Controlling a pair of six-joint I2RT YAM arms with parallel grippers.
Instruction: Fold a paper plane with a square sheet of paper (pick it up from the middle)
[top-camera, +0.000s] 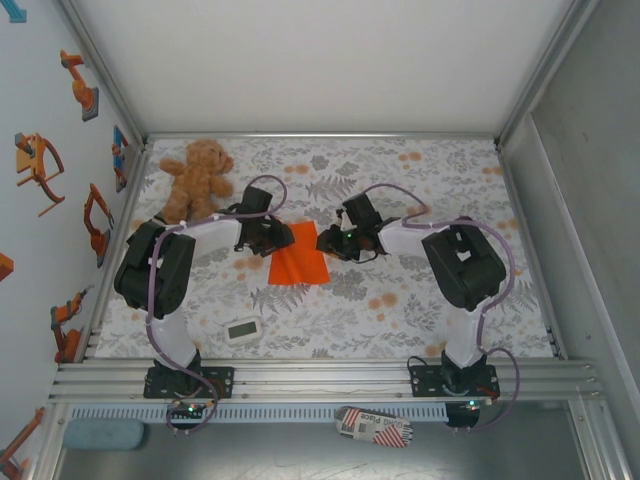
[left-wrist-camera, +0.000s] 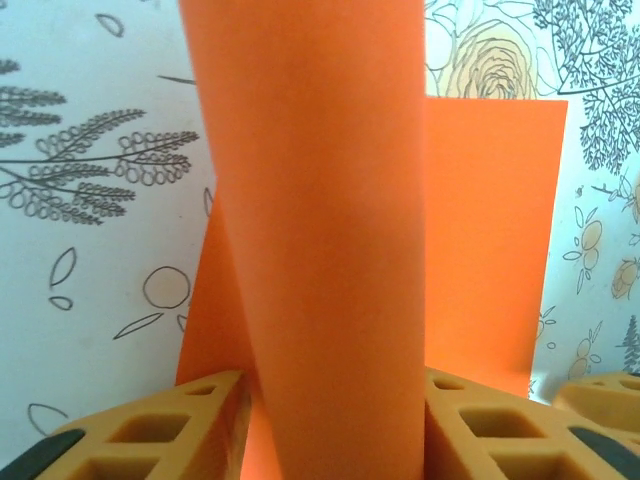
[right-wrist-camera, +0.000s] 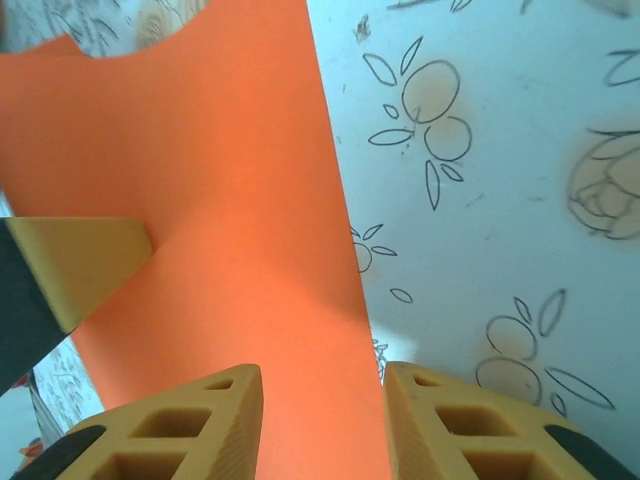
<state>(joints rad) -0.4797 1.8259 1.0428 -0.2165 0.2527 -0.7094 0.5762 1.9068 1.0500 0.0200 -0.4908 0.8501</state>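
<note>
Orange and thin, the square sheet of paper (top-camera: 298, 266) lies at the middle of the floral tablecloth (top-camera: 420, 300), partly flat and partly lifted, with a gripper at each upper corner. The left gripper (top-camera: 278, 240) is closed in on a raised, curved band of the sheet. In the left wrist view that band stands up between the yellow fingers (left-wrist-camera: 170, 435) and touches both, with the flat part of the sheet behind it. The right gripper (top-camera: 328, 243) has its jaws narrowly apart. In the right wrist view the sheet's edge fills the gap between its fingers (right-wrist-camera: 480, 430), but whether they pinch the paper cannot be told. A brown teddy bear (top-camera: 197, 178) sits at the far left of the cloth, well apart from the sheet, and a small white timer (top-camera: 243, 329) lies near the left arm's base.
</note>
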